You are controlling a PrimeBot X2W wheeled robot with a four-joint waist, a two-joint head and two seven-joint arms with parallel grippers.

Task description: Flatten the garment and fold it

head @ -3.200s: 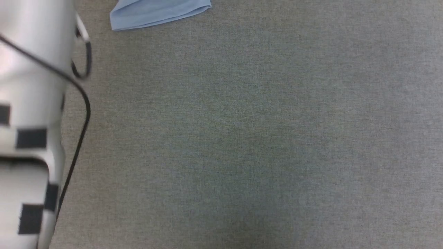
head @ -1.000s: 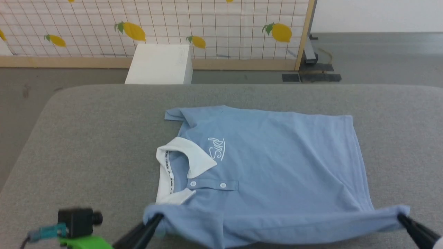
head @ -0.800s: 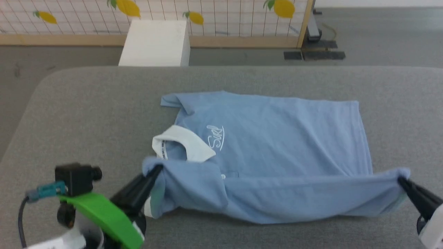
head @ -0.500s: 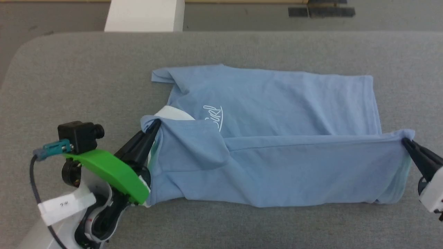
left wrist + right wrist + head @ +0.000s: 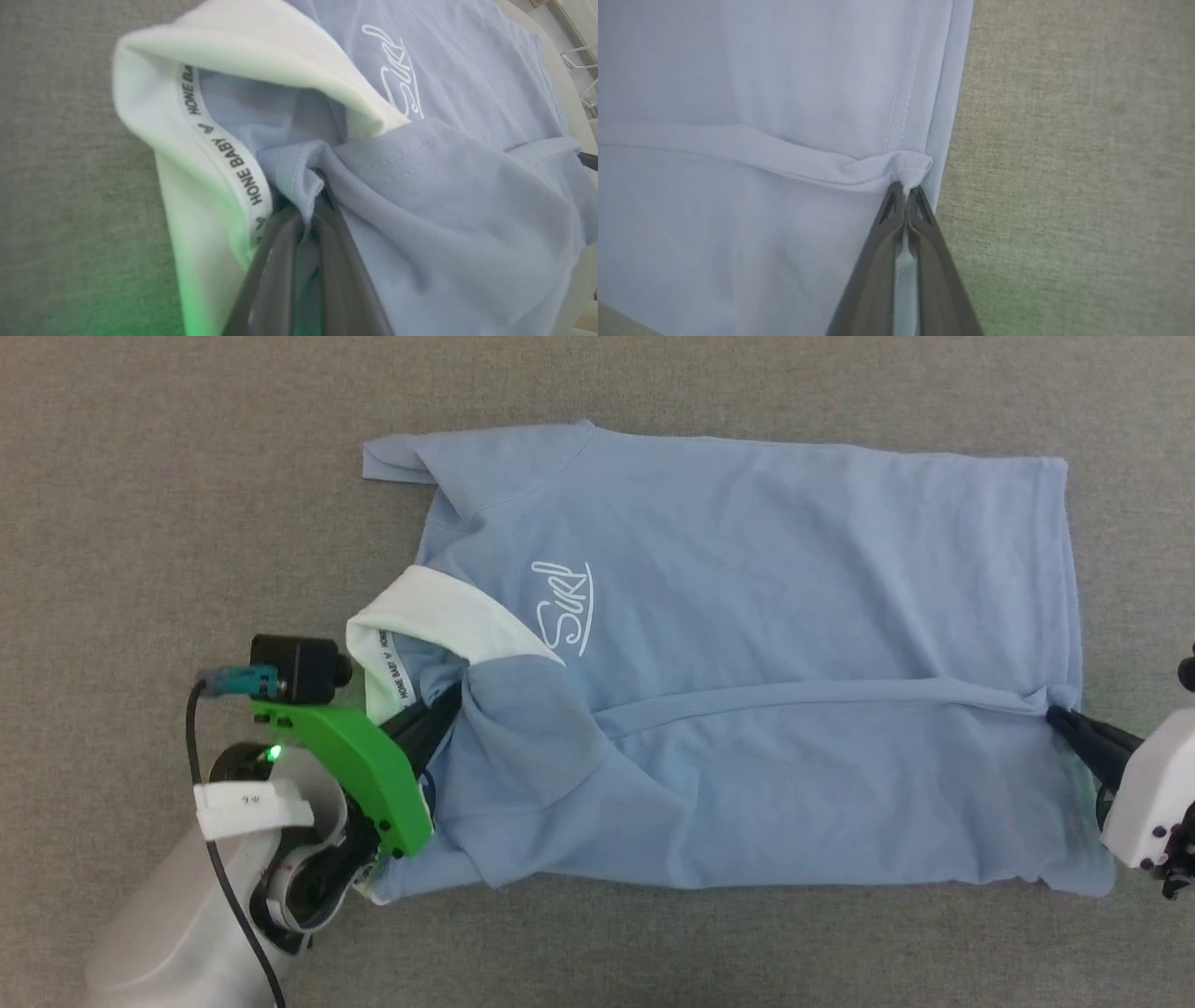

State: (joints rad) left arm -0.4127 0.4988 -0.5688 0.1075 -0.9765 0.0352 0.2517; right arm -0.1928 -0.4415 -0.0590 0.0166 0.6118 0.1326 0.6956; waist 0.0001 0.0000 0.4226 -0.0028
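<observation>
The garment, a light blue polo with white collar and white script logo, lies on the grey padded surface, collar to the left, hem to the right. Its near long edge is folded over the body, up to about the middle. My left gripper is shut on the folded edge just below the collar; the left wrist view shows blue cloth bunched at the fingertips of my left gripper. My right gripper is shut on the same edge at the hem, pinching a small tuck of the garment at the right gripper's tips.
Bare grey surface surrounds the shirt on every side. The far sleeve lies flat at the upper left. My left arm's green bracket and small camera sit beside the collar.
Both grippers have carried the garment's near edge away from me and over its body, laying a fold to mid-shirt. The head camera has tilted down, so the wall and white box left the view.
</observation>
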